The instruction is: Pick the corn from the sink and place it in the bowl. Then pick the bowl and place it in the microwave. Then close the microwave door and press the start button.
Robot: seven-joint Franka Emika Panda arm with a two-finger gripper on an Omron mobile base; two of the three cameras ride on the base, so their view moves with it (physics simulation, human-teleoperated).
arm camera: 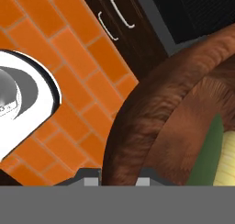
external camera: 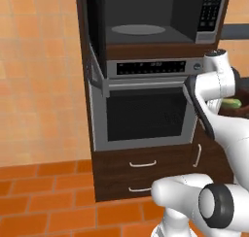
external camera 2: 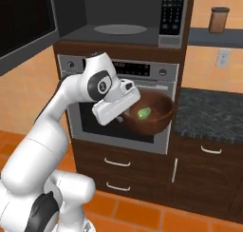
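Right base view: microwave (external camera 2: 121, 17) sits at 12 o'clock, directly above the oven (external camera 2: 118, 102) — door (external camera 2: 26, 26) swung out toward 10 o'clock. Bowl (external camera 2: 152, 114) hangs in front of the oven at 3 o'clock of the wrist, below the microwave opening; corn (external camera 2: 143, 113) lies inside it. Drawers (external camera 2: 118, 174) sit under the oven at 6 o'clock. Counter (external camera 2: 213, 114) lies at 3 o'clock — canister (external camera 2: 219, 19) on a shelf above it.

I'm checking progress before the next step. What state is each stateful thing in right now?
Wide built-in microwave with black keypad: cavity open, turntable bare.
Black glass microwave door: swung open.
Reddish-brown wooden bowl: held up off any surface, in front of the oven.
Yellow corn with green husk: lying inside the bowl.
Gripper: shut on the bowl's rim.
Silver oven door: closed.
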